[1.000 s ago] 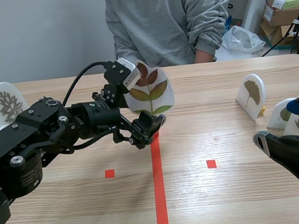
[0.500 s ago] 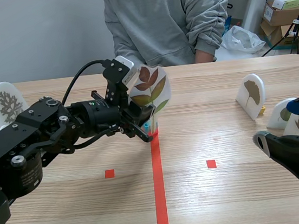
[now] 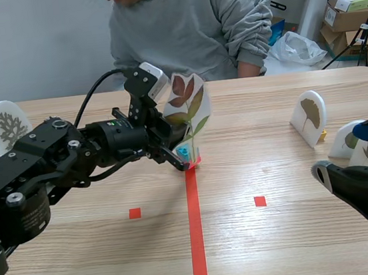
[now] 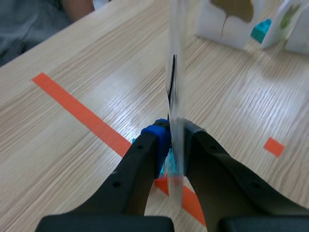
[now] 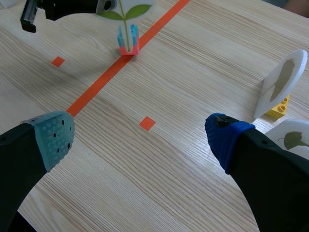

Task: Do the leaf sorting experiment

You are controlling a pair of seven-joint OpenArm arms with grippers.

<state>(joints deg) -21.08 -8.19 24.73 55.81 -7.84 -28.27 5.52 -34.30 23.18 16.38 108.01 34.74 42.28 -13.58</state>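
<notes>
In the scene view, the left gripper is closed on the lower part of the leaf card, a white card showing red, yellow and green leaves on one stem. The card is tilted slightly, and its blue-and-red base is seen on the tape line, just at five o'clock of the gripper. A fern card stands well apart at nine o'clock of the leaf card, and a ginkgo card at three o'clock. The right gripper is held low at four o'clock with its fingers spread, beside two more cards. A person in a grey sweatshirt is seated across the table.

In the left wrist view, the leaf card is seen edge-on, pressed between the two fingers and rising toward twelve o'clock. The blue pad lies flat against one face. The base shows just under the fingertips, on the tape line. The ginkgo card is seen ahead, at one o'clock.

In the right wrist view, the right gripper's fingers stand wide apart with nothing between them. The leaf card and its base are seen well ahead at eleven o'clock, on the tape line. The ginkgo card, on a yellow base, stands at two o'clock.
</notes>
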